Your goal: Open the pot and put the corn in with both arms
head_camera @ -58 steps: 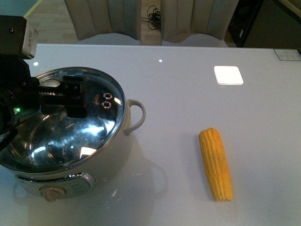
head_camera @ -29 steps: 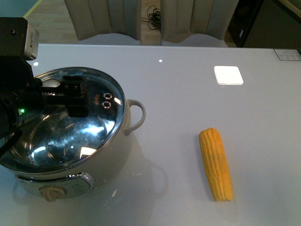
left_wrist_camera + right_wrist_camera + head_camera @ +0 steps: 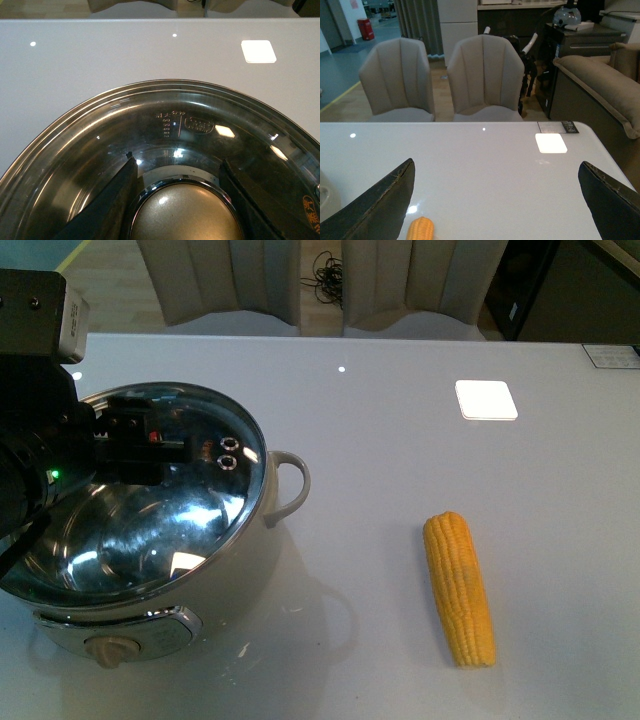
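No text can be read in full. On the glass lid (image 3: 100,150), in the left wrist view, an oval stamp (image 3: 199,124) and a small graduated scale (image 3: 167,126) are noted; both are too faint to read. Orange characters (image 3: 310,210) are cut off at the picture's edge. A printed label (image 3: 610,355) on the table's far corner is illegible.

The glass lid (image 3: 190,500) closes the mouth of the pot (image 3: 245,575), and the left gripper (image 3: 150,445) hangs over it, blocking the way from above. Right of the pot, the table (image 3: 380,470) lies open up to the corn (image 3: 459,589); 2 chairs (image 3: 420,280) stand beyond.
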Available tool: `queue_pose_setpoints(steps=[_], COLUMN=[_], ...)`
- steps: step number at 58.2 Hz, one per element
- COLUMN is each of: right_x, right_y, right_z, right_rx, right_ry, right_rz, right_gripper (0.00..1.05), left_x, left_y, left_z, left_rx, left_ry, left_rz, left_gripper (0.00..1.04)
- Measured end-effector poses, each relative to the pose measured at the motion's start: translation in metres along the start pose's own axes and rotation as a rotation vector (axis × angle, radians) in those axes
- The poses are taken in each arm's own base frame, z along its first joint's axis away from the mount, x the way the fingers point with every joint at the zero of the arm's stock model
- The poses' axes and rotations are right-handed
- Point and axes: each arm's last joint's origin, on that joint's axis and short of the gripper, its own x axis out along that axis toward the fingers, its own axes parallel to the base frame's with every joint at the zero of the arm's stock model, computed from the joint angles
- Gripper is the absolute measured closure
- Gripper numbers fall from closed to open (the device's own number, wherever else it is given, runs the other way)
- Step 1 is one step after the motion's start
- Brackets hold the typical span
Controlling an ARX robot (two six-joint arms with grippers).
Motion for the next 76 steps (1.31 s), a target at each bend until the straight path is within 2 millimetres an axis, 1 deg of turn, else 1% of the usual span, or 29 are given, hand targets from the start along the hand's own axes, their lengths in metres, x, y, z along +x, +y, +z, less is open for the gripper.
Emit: queue_pose_setpoints(steps=[18,25,32,41,51,58,64,68,70,76], right_x=[0.0,0.0,0.0,0.0,0.0,0.0,0.0,0.0,0.0,0.0], right_y=[0.0,0.0,0.0,0.0,0.0,0.0,0.0,0.0,0.0,0.0], right_z=[0.0,0.0,0.0,0.0,0.0,0.0,0.0,0.0,0.0,0.0], right_rx=[0.0,0.0,0.0,0.0,0.0,0.0,0.0,0.0,0.0,0.0], right_ry=[0.0,0.0,0.0,0.0,0.0,0.0,0.0,0.0,0.0,0.0], right_rz=[0.0,0.0,0.0,0.0,0.0,0.0,0.0,0.0,0.0,0.0], right_gripper=[0.09,0.09,0.09,0.09,0.09,0.09,0.09,0.09,0.09,0.09], left_x=[-0.001,-0.002,-0.009,-0.018,-0.03,-0.04,-0.05,-0.059,-0.065,-0.078], left_y=[-0.002,-0.004,-0.007,-0.011,-0.008,0.003,0.019,0.032,0.042,0.068], left_z=[0.0,0.003,0.015,0.036,0.057,0.073,0.087,0.095,0.098,0.097], left_rx=[0.007,0.01,0.054,0.065,0.051,0.03,0.008,-0.001,-0.005,-0.004], left_ry=[-0.003,-0.001,0.001,-0.035,-0.078,-0.121,-0.171,-0.207,-0.228,-0.251], left_rz=[0.012,0.015,0.021,0.011,0.015,0.023,0.04,0.06,0.075,0.118], left_gripper=[0.62,0.62,0.62,0.62,0.62,0.62,0.62,0.62,0.62,0.62])
